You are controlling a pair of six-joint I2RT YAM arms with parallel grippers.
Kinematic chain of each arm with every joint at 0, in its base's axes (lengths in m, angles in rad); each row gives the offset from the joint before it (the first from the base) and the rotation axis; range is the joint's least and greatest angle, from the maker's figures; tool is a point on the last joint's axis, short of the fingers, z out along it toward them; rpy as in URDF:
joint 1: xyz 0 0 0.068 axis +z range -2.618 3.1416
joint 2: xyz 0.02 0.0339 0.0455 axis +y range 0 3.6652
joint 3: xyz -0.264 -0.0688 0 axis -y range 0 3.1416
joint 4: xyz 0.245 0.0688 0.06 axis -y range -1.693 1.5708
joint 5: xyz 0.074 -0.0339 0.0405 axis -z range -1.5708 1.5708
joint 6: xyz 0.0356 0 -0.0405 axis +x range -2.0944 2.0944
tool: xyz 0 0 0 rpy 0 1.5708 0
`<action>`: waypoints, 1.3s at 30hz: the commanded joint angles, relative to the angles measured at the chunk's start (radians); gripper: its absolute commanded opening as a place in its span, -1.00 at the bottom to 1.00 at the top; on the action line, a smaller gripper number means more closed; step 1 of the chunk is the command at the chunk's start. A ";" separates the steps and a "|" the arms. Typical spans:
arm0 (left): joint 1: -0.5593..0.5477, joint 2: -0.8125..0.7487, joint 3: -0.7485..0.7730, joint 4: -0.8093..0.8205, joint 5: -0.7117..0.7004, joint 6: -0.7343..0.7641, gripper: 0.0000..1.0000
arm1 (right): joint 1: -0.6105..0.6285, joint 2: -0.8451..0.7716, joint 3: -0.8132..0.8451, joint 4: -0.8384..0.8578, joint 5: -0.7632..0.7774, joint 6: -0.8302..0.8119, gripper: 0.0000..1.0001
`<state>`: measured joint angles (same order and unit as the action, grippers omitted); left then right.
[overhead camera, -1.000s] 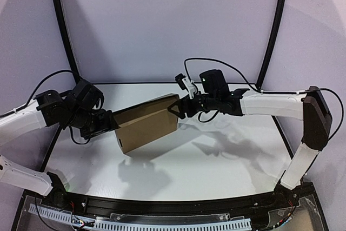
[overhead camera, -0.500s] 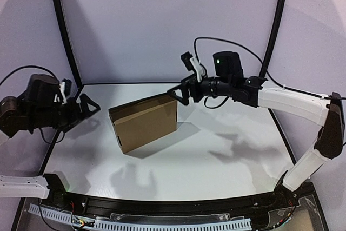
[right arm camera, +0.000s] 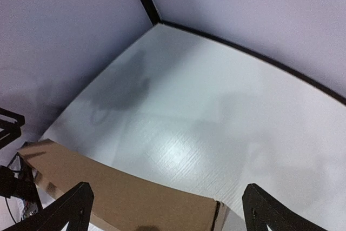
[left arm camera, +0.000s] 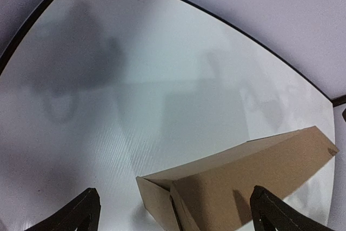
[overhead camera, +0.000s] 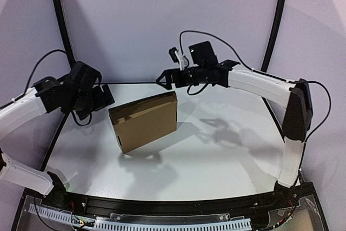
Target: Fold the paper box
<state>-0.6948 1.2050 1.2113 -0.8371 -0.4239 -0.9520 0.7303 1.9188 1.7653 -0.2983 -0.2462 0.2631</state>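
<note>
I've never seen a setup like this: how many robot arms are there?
2. The left arm is left of the paper box; the right arm reaches in beyond its far corner.

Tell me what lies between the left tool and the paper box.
Only bare table separates the left tool from the paper box, per the top view.

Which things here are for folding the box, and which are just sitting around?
For the job:
- paper box, lying on the table
- left gripper, open, off the box
- right gripper, open, off the box

Just there:
- table
- black frame pole
- purple wall
</note>
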 commanded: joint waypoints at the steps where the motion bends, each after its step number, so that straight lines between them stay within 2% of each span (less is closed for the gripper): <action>1: 0.015 -0.010 -0.076 0.067 0.071 -0.014 0.97 | -0.004 0.048 0.004 -0.125 0.007 0.035 0.97; 7: 0.015 -0.049 -0.272 0.253 0.197 -0.034 0.97 | -0.003 0.037 -0.140 -0.082 -0.026 0.070 0.97; 11: 0.016 -0.045 -0.349 0.277 0.258 -0.056 0.98 | -0.003 0.040 -0.186 -0.068 -0.027 0.074 0.97; 22: 0.016 -0.183 -0.597 0.317 0.279 -0.182 0.97 | -0.004 0.013 -0.302 0.001 -0.007 0.092 0.97; 30: 0.015 -0.357 -0.795 0.475 0.274 -0.260 0.97 | -0.004 0.013 -0.405 0.149 -0.025 0.103 0.97; 33: 0.015 -0.393 -0.851 0.518 0.267 -0.274 0.89 | -0.003 0.015 -0.436 0.211 -0.037 0.106 0.97; 36: 0.015 -0.425 -0.891 0.560 0.261 -0.292 0.73 | -0.004 0.021 -0.453 0.258 -0.038 0.106 0.97; 39: 0.015 -0.455 -0.937 0.600 0.265 -0.311 0.47 | -0.004 0.024 -0.477 0.289 -0.033 0.110 0.97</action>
<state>-0.6850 0.7590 0.3927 -0.0351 -0.1335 -1.2520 0.7447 1.8900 1.3620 0.0874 -0.3657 0.3992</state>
